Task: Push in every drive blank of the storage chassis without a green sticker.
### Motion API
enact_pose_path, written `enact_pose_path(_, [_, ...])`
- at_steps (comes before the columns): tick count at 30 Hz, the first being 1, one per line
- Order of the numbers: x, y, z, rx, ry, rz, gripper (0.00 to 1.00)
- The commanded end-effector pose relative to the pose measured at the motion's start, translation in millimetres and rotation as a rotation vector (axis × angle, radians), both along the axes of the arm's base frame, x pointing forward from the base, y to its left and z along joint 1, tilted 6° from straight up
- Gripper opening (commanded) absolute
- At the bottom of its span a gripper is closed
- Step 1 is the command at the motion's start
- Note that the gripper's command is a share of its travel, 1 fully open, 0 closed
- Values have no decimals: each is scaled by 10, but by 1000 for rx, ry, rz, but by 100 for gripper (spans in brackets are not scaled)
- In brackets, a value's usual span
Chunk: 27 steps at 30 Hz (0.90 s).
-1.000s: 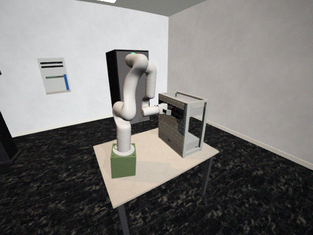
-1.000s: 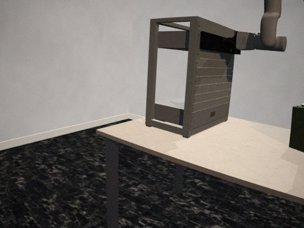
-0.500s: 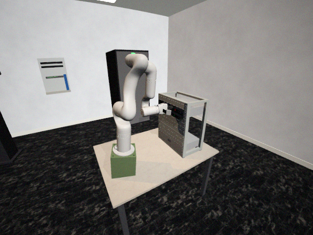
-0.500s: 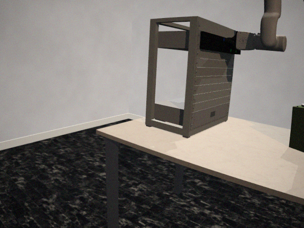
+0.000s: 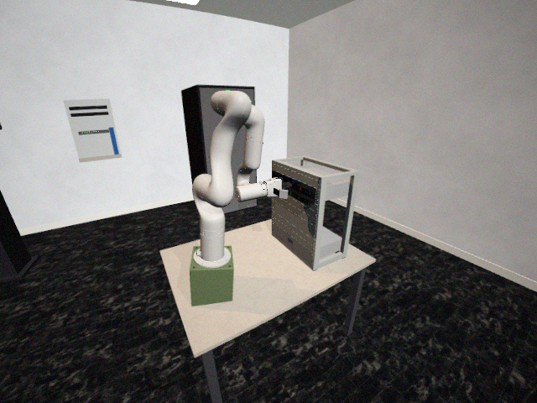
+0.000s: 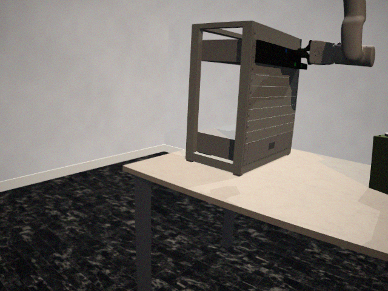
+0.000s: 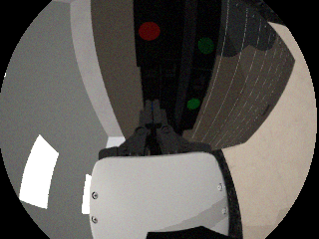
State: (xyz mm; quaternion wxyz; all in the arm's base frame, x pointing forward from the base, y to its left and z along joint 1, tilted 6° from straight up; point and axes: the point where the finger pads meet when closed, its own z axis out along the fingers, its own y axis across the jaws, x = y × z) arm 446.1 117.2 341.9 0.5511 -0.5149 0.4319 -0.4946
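The grey open-frame rack (image 5: 313, 210) stands on the table, with the black storage chassis (image 5: 298, 186) near its top. It also shows in the exterior view (image 6: 275, 54). In the wrist view I see a red sticker (image 7: 150, 31) on one blank, and two green stickers (image 7: 206, 44) (image 7: 193, 103) on blanks in the neighbouring row. A blue sticker (image 6: 285, 50) shows in the exterior view. A green-stickered blank (image 6: 299, 65) stands out at the chassis end. My gripper (image 7: 152, 108) is shut and empty. Its fingertips (image 6: 303, 53) are a little way off the chassis front, in the row of the red sticker.
The arm stands on a green block (image 5: 211, 280) at the table's left side. Grey blanking panels (image 5: 294, 225) fill the rack front below the chassis. A dark cabinet (image 5: 203, 143) stands behind the arm. The table's front edge (image 6: 250, 213) is near the rack.
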Motion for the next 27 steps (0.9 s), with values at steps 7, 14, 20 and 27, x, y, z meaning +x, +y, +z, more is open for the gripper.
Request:
enact_pose_path(7, [-492,-64,-36,1,-2,0,0])
enact_pose_path(14, [-554,-73,-42,1,-2,0,0])
enact_pose_path(20, [-552,-107,-41,1,-2,0,0])
enact_pose_path(27, [-534,-372,-34,1,-2,0,0])
